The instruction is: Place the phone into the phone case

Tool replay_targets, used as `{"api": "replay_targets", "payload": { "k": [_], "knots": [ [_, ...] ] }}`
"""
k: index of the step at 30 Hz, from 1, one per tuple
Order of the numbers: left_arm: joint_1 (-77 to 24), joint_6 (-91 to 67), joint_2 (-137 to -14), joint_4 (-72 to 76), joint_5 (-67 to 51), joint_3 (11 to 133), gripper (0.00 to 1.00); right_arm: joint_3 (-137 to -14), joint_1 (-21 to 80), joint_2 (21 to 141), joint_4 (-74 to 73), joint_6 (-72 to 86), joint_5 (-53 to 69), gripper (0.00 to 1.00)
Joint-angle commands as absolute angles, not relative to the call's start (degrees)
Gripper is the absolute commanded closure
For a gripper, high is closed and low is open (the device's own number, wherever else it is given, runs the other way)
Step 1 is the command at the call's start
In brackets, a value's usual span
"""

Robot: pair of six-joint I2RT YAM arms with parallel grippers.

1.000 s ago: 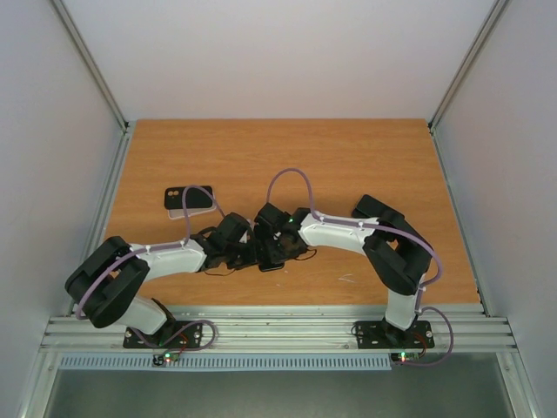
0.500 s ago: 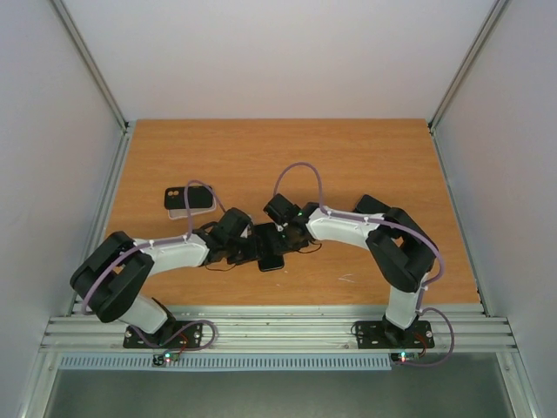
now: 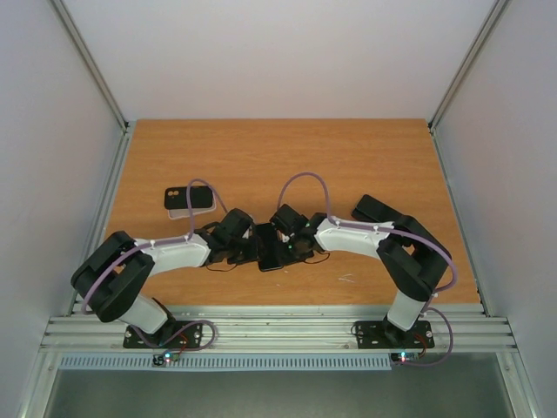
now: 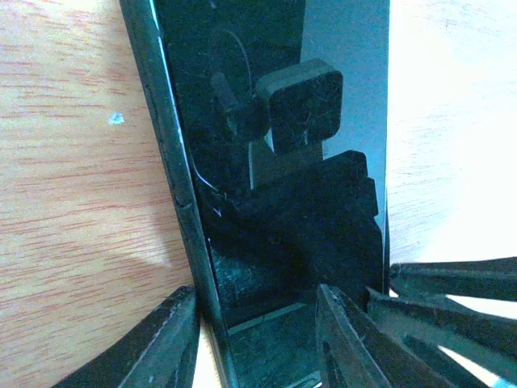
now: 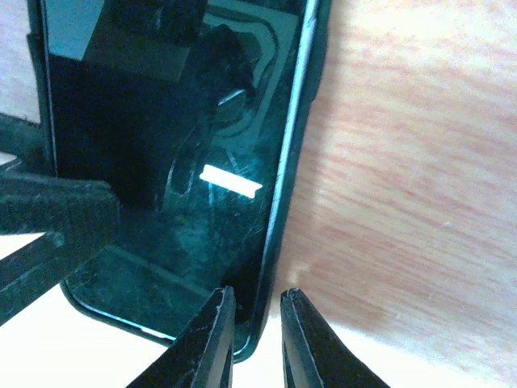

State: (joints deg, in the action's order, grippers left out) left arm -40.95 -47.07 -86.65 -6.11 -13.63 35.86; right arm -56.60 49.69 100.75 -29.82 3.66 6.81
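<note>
Glossy black phone (image 3: 271,252): my right gripper (image 5: 257,305) is part open around its rounded rim, left gripper (image 4: 257,295) spread astride; corners cropped.

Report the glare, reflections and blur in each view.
Top external: soft, even light, no glare on the table, and everything is fairly sharp. Left wrist: the phone glass mirrors dark hardware above it, and the wood at the right is washed out to white. Right wrist: a bright rectangular glint sits on the screen, the wood grain is soft, and the lower left corner is blown out.
</note>
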Motion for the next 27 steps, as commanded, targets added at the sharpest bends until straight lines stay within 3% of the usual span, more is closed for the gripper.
{"api": "replay_targets", "payload": {
  "k": [1, 13, 20, 27],
  "knots": [
    [-42.70, -46.84, -89.41, -9.97, -12.69, 34.17, 0.58, -50.37, 52.23, 108.06, -42.64, 3.73, 5.21, 0.82],
    [-42.87, -46.77, -90.34, -10.24, -10.36, 33.28, 0.59, -46.89, 53.17, 105.57, -43.68, 5.47, 3.05, 0.81],
    [-42.58, -46.90, -90.14, -10.17, -9.94, 33.15, 0.59, -49.00, 53.13, 109.34, -42.95, 5.66, 1.44, 0.86],
    [-38.06, -44.75, -84.97, -12.63, -12.28, 35.83, 0.50, -52.08, 51.51, 97.81, -38.51, 1.05, 5.11, 0.79]
  ]
}}
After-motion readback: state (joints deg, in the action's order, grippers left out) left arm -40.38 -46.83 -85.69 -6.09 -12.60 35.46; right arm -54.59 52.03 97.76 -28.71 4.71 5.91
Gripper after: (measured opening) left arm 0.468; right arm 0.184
